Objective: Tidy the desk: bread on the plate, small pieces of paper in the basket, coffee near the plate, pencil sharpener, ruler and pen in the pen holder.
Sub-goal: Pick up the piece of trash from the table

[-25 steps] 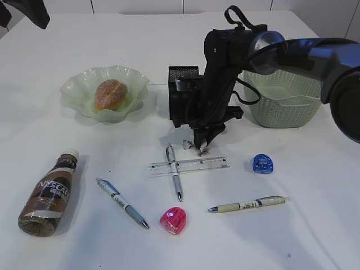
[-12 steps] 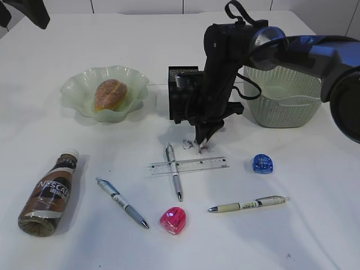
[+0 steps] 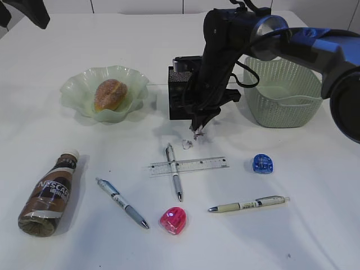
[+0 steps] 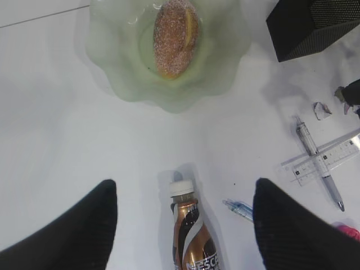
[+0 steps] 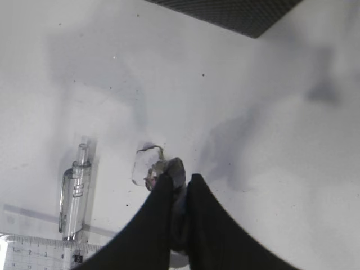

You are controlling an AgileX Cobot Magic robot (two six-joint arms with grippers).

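Note:
My right gripper [image 3: 197,133] [image 5: 180,179] is shut on a small grey piece of paper [image 5: 175,166], lifted just off the desk in front of the black mesh pen holder [image 3: 181,93]. Another paper scrap [image 3: 187,143] [image 5: 143,163] lies below it. The bread [image 3: 111,94] sits in the green plate [image 3: 73,90]. The coffee [image 3: 48,194] [image 4: 191,236] lies on its side beneath my open left gripper [image 4: 184,184]. The clear ruler [image 3: 188,166] lies across a pen [image 3: 174,179]. The basket [image 3: 281,93] stands at the right.
Two more pens [image 3: 122,202] [image 3: 247,203] lie near the front. A pink pencil sharpener [image 3: 173,219] and a blue one [image 3: 262,163] rest on the desk [image 3: 315,225]. The right arm [image 3: 225,50] reaches over the pen holder.
The right gripper has shut on a paper wad and lifted it up and back from beside the ruler. One scrap stayed on the desk. The left gripper has not moved.

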